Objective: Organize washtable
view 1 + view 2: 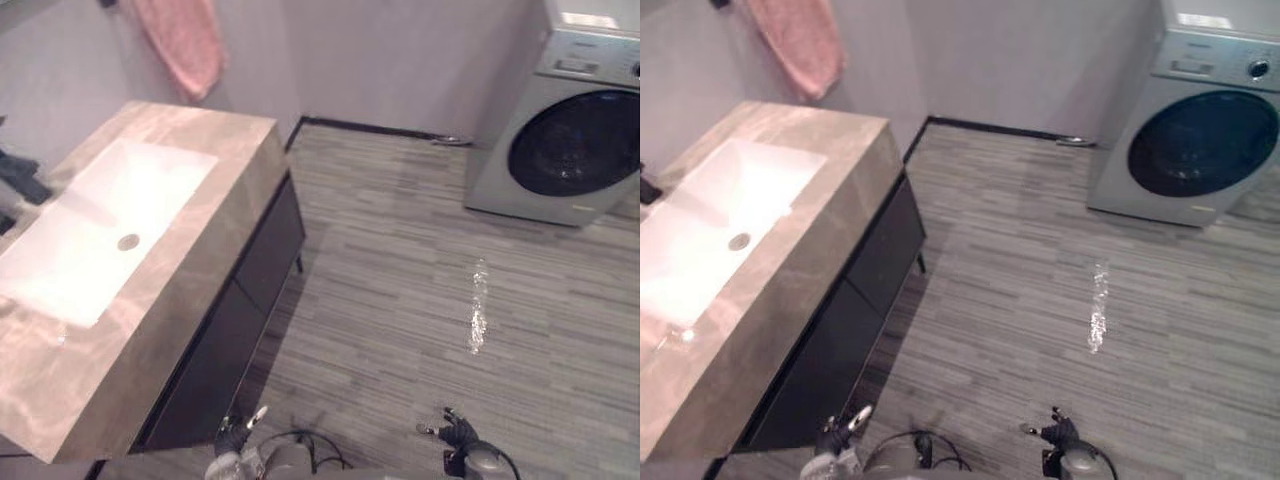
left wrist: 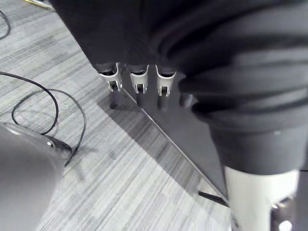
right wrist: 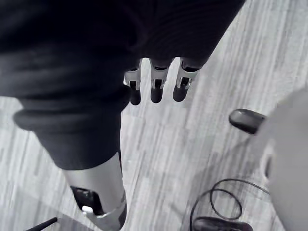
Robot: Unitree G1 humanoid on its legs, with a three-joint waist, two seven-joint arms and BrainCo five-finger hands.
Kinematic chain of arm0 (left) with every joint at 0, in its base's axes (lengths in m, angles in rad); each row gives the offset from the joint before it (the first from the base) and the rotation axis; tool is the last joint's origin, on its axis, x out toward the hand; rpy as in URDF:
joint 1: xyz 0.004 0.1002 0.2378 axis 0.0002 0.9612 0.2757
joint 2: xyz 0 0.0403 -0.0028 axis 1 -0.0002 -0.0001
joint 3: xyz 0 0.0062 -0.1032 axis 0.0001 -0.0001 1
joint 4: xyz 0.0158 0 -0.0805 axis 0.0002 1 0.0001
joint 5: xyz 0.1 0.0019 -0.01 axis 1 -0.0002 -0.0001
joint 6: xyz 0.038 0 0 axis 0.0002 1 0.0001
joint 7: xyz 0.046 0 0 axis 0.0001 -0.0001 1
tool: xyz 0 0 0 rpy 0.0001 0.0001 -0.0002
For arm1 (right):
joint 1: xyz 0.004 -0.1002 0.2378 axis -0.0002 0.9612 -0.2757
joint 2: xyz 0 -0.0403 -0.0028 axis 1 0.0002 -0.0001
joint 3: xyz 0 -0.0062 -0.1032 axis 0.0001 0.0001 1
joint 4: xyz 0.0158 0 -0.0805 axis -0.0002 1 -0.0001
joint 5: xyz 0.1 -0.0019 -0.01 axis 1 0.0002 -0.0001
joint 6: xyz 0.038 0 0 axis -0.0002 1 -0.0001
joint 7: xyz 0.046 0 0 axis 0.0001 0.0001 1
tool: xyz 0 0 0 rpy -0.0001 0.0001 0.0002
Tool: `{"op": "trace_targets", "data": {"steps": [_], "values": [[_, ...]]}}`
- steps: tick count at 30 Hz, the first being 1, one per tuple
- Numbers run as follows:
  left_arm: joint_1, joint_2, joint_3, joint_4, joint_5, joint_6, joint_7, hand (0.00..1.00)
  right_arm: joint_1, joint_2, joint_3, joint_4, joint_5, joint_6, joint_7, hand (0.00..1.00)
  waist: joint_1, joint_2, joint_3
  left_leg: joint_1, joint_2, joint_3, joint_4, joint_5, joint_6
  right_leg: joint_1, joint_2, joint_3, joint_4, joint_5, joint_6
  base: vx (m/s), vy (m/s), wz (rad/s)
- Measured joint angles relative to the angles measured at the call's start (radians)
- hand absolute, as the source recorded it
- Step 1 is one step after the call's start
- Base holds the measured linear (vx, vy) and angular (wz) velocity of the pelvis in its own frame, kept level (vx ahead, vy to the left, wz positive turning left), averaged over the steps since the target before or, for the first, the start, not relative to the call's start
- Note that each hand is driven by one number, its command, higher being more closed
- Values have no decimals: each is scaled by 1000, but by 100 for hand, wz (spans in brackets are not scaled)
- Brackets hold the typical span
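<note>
The washtable [image 1: 215, 215] is a beige marble counter with a white sunken basin [image 1: 80, 240] and a round drain [image 1: 128, 241]. It rests on a dark cabinet [image 1: 250, 300] at the left. A black tap [image 1: 22, 178] stands at the counter's far left edge. My left hand [image 1: 235, 432] hangs low by the cabinet's near corner, fingers [image 2: 137, 82] straight and holding nothing. At the bottom right my right hand [image 1: 455, 430] hangs over the floor, its fingers [image 3: 156, 84] relaxed and holding nothing.
A pink towel [image 1: 185, 40] hangs on the wall behind the counter. A silver washing machine [image 1: 570, 130] with a dark round door stands at the back right. Grey striped flooring [image 1: 400, 260] lies between the cabinet and the machine, with a bright glare streak [image 1: 478, 305].
</note>
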Motion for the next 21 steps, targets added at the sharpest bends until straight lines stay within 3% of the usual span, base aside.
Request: {"op": "trace_targets", "data": {"steps": [1,2,3,4,6,9,15,19,21], "values": [[12,3,2,12,2,4,0,0,17,26,-5,-3,-1,-1,1,0,-3,0,-6,17,21,-1,-7,0,0,-5,17,18,-28,-54,7,40,-11,2],[16,8,4,17,2,4,0,0,18,33,-2,-9,-1,-2,2,0,-4,-10,-9,26,20,0,-14,0,0,7,33,32,-94,-49,5,-38,-116,10],[15,28,4,30,7,7,-1,0,16,37,-1,-12,0,-7,3,0,-12,-45,-9,36,-6,0,-22,-1,-1,16,39,29,-160,1,-5,-48,-111,14],[11,29,5,42,13,8,-1,0,13,33,-6,-10,1,-7,1,0,-19,-47,-12,48,-6,-2,-34,-5,-6,25,42,24,-165,0,6,-40,-120,16],[17,5,6,50,31,8,-10,0,11,6,-8,-10,1,-9,-2,0,-22,-7,-22,82,4,9,-85,4,-16,19,49,40,-158,0,5,41,-15,-21],[21,-4,5,78,52,8,-20,0,27,-7,-7,-9,3,-7,-1,0,-25,15,-34,126,9,59,-128,4,-17,19,48,84,-158,1,5,64,30,-44],[-1,1,-7,96,80,7,-23,0,52,1,-16,-6,3,-6,0,0,-39,-6,-41,164,9,111,-152,4,-17,11,44,127,-157,21,-3,30,48,-27],[-7,41,-63,112,82,7,-23,0,56,22,-58,-7,3,-5,0,0,-62,-39,-50,183,-4,124,-152,4,-17,3,28,139,-145,39,5,-2,88,-15],[-14,45,-84,119,85,7,-23,0,59,23,-75,-7,3,-5,0,0,-62,-37,-50,195,-5,145,-151,4,-17,-2,24,160,-141,60,10,-23,102,-30]]}}
